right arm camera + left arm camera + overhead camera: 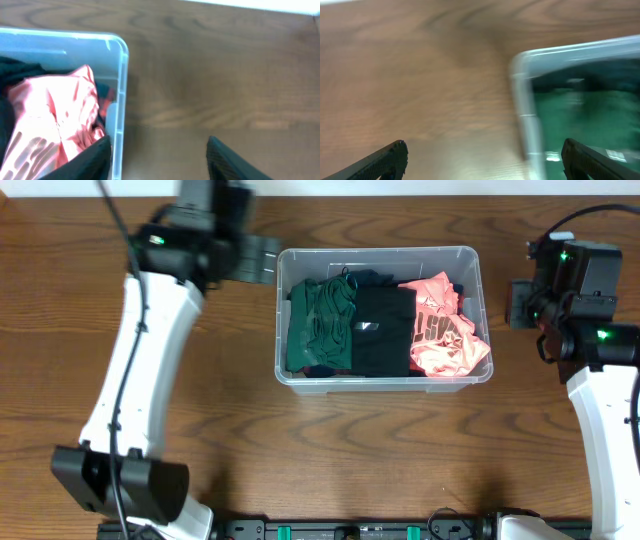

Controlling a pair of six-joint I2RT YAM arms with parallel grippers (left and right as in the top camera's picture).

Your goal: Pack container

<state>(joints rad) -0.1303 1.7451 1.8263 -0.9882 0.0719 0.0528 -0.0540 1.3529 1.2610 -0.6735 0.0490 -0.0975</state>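
Overhead, the container (380, 379) sits on the wooden table (330, 450) at the middle, slightly toward the far edge, its long sides running left to right. Three folded garments fill it side by side: a green garment (320, 325) at the left end, a black garment (383, 330) in the middle, and a coral garment (445, 332) at the right end, bunched up and reaching the rim.

The left gripper (262, 260) hangs just beside the container's far left corner, apart from it. The right gripper (516, 304) is near the right end wall, with a strip of bare table between them.

The left wrist view is blurred. It shows the left gripper (482, 155) with its jaws spread wide and nothing between them. One dark fingertip (385, 160) is over bare wood, and the other (592, 160) is over the container's interior. The rounded corner of the container (525, 100) and the green garment (580, 110) show only as smears.

The right wrist view is sharper. The right gripper (157, 160) has its jaws about half open and holds nothing. One finger (87, 160) lies over the coral garment (55, 115) just inside the container (122, 90), and the other finger (230, 162) is over the table. The container wall runs between them.

Only the overhead view shows all three garments together. It does not show how far either pair of jaws is opened, which the wrist views make clear.
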